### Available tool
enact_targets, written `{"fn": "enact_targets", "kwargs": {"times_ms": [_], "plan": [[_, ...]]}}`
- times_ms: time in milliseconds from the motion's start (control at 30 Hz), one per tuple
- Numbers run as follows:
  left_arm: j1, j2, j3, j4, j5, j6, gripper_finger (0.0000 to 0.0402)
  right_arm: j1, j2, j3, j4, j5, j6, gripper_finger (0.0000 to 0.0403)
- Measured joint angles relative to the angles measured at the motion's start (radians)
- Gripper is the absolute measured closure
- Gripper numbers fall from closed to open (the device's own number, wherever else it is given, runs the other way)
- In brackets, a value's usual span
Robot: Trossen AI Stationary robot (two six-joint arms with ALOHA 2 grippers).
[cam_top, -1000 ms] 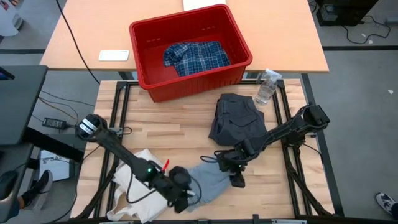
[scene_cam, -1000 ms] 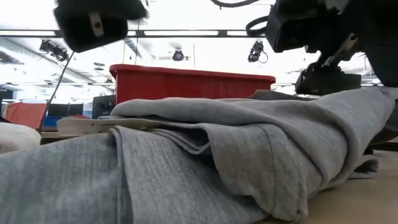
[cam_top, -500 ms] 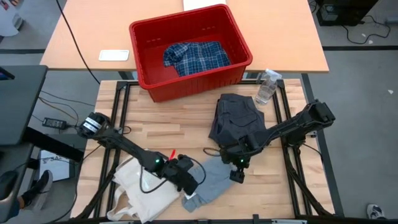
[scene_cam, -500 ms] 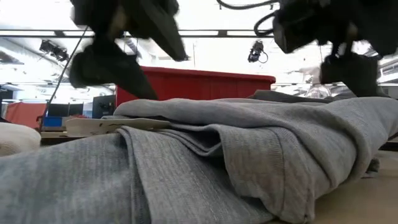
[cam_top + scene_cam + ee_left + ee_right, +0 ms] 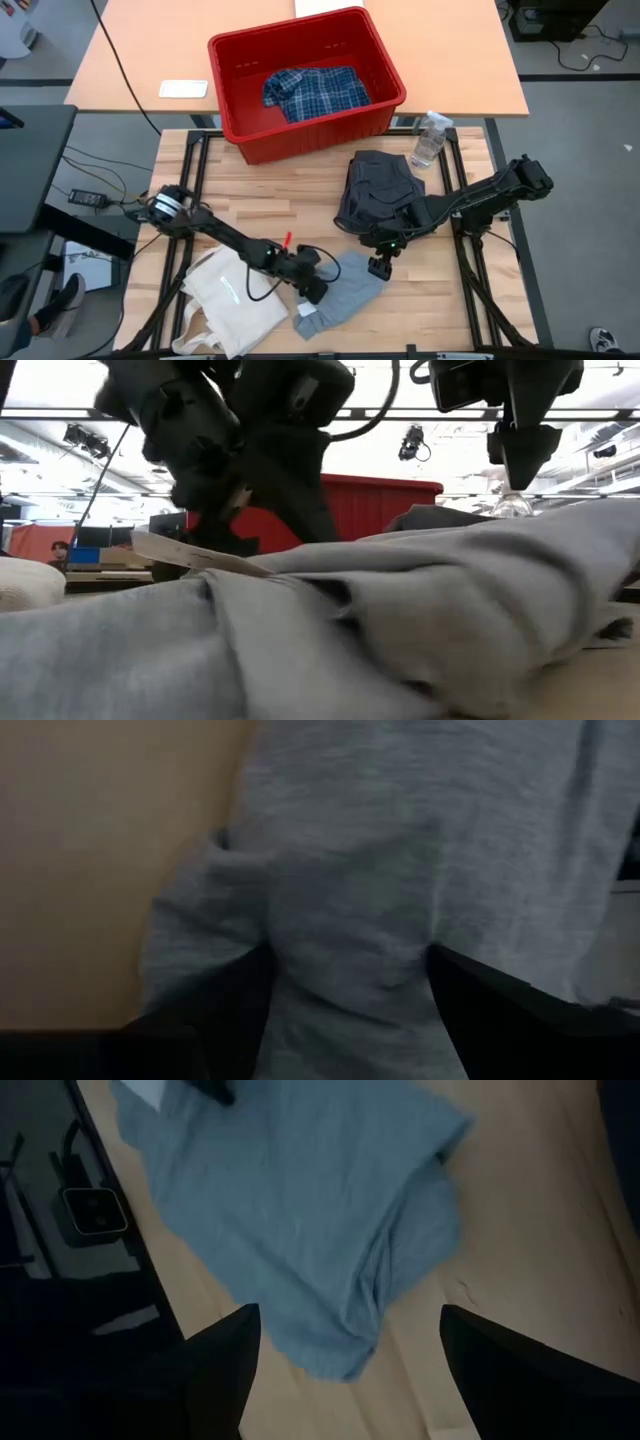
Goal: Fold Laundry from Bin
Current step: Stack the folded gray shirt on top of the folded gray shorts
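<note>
**A:** ok so where's the light grey piece (image 5: 340,292) sitting right now? Close to the front edge, far as I can see.

**B:** yep, it's lying rumpled on the wooden table (image 5: 270,205) near the front, just beside the cream tote bag (image 5: 232,300). The left gripper (image 5: 314,288) is hanging right over its left edge with fingers (image 5: 240,1010) spread apart, grey cloth bulging up between them but not pinched.

**A:** and the right gripper (image 5: 378,265)?

**B:** it's hovering just off the piece's upper right corner, fingers (image 5: 225,1360) standing wide, holding nothing. From its own camera the cloth is lying flat on the wood below.

**A:** further back?

**B:** the dark grey top (image 5: 378,190) is sitting folded behind the right gripper, a spray bottle (image 5: 429,138) next to it. Past that, the red bin (image 5: 305,80) is resting on the far table with the plaid shirt (image 5: 315,92) lying inside.
</note>
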Motion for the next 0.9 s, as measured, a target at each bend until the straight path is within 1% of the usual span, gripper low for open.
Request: {"fn": "enact_targets", "kwargs": {"times_ms": [100, 200, 300, 433, 567, 733, 833, 900], "plan": [[-0.001, 0.049, 0.004, 0.12, 0.033, 0.016, 0.0132, 0.0, 0.003, 0.0, 0.017, 0.0, -0.001, 0.009], [-0.004, 0.068, 0.003, 0.173, 0.043, 0.015, 0.014, 0.001, 0.003, 0.0, 0.031, -0.005, -0.006, 0.009], [-0.004, 0.07, 0.003, 0.173, 0.043, 0.013, 0.0153, 0.004, 0.002, 0.0, 0.03, -0.014, -0.007, 0.009], [-0.005, 0.071, 0.003, 0.163, 0.014, 0.014, 0.0172, 0.01, 0.002, 0.0, 0.039, -0.023, -0.002, 0.009], [-0.006, 0.072, 0.002, 0.156, -0.014, 0.061, 0.0181, 0.023, 0.002, 0.0, 0.04, -0.019, 0.002, 0.009], [-0.006, 0.072, 0.001, 0.154, -0.028, 0.115, 0.0182, 0.055, 0.002, 0.0, 0.04, 0.023, 0.017, 0.009], [-0.006, 0.073, 0.001, 0.152, -0.029, 0.158, 0.0182, 0.075, 0.003, 0.0, 0.039, 0.09, 0.024, 0.009], [-0.006, 0.073, 0.001, 0.152, -0.03, 0.16, 0.0182, 0.084, 0.003, 0.0, 0.041, 0.138, 0.047, 0.009]]}}
